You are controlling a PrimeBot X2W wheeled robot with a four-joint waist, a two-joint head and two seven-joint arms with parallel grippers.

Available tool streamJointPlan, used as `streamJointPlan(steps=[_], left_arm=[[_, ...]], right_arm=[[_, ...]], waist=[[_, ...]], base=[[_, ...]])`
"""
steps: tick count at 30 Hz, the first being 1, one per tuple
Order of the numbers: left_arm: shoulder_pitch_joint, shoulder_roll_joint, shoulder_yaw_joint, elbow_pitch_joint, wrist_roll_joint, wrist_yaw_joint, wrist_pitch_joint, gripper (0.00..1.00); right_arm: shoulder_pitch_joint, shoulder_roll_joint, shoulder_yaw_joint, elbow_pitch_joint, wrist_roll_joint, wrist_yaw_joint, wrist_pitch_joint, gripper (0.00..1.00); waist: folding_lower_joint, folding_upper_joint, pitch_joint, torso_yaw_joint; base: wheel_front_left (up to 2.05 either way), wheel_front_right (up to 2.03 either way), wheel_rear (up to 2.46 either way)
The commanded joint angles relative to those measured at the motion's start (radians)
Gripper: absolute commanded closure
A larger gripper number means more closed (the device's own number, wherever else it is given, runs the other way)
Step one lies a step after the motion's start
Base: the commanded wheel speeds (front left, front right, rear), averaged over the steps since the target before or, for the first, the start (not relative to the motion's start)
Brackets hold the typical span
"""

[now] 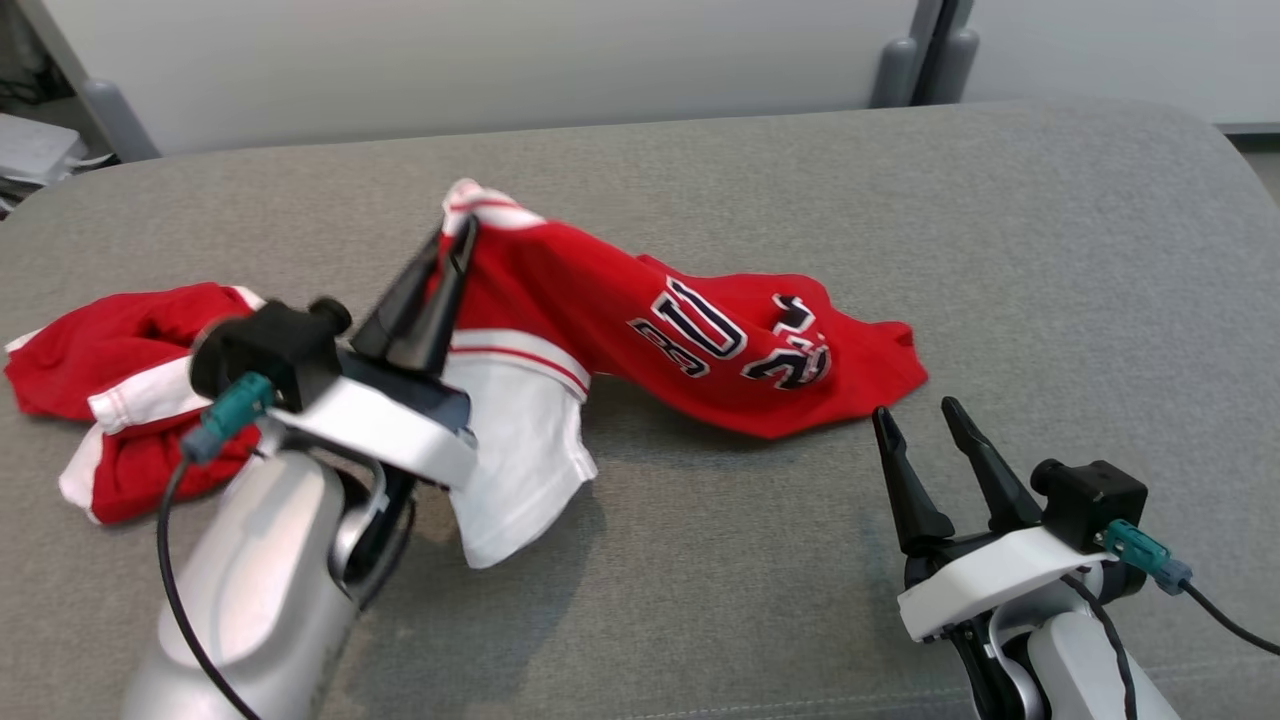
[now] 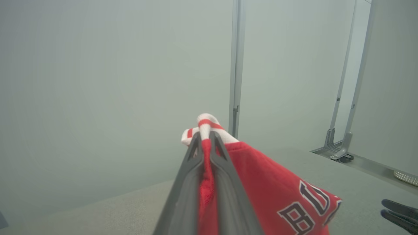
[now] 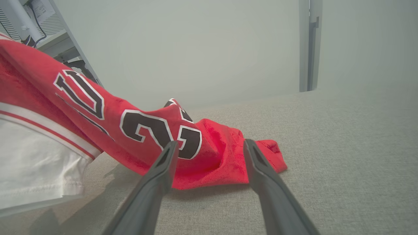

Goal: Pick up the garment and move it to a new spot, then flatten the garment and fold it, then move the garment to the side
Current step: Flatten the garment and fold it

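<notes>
The right gripper [image 1: 915, 412] sits nearest, low over the table [image 1: 1050, 250], its jaws wide and empty, tips just short of the jersey's [image 1: 620, 300] red corner. The left gripper [image 1: 455, 235] is clamped on the jersey's white-and-red trim and holds that point up off the table. From there the cloth slopes down to the right until its far end lies flat. A white panel hangs loose beneath the grip, and a separate red-and-white garment lies bunched on the table to the left of the arm.

The jersey looks light, thin and fully limp. It sags from one pinch and will not hold any shape, and the smooth knit may slip. The banded trim and hems look like the surest holds, being doubled and thicker. For spreading, I judge two well-separated edge points better than a single hold. The low red corner before the right gripper seems a fair second hold.

The left wrist view shows the pinch itself, red cloth squeezed between the fingers [image 2: 192, 182] and the trim poking above the tips. The head view gives that only from the side, but shows the bunched heap at the left. The right wrist view shows the corner touching the table and the shadowed gap under the raised span. A pale wall [image 1: 500, 60] stands beyond.
</notes>
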Motion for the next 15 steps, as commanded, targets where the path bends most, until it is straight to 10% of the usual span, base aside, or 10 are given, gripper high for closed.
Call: streamJointPlan(steps=[1,9,10,11,15], left_arm=[[-0.087,0.038,0.046,0.018,0.021,0.002,-0.005,1.00],[-0.202,0.112,0.065,0.329,0.045,0.006,0.002,0.93],[-0.211,0.125,0.065,0.380,0.049,0.006,0.002,0.15],[-0.218,0.135,0.069,0.431,0.046,0.005,0.002,0.00],[-0.220,0.161,0.095,0.580,0.038,0.010,-0.003,0.00]], right_arm=[[-0.015,0.004,0.030,-0.030,0.013,0.001,-0.012,0.00],[-0.027,0.004,0.058,-0.052,0.021,0.001,-0.012,0.00],[-0.030,0.004,0.061,-0.056,0.020,0.001,-0.012,0.00],[-0.034,0.004,0.064,-0.059,0.019,0.001,-0.012,0.00],[-0.043,0.004,0.062,-0.076,0.019,0.001,-0.012,0.00]], waist=[[0.0000,0.0000,0.012,-0.024],[0.0000,0.0000,0.088,-0.114],[0.0000,0.0000,0.103,-0.126],[0.0000,0.0000,0.116,-0.137],[0.0000,0.0000,0.142,-0.168]], base=[[0.00,0.00,0.00],[0.00,0.00,0.00],[0.00,0.00,0.00],[0.00,0.00,0.00],[0.00,0.00,0.00]])
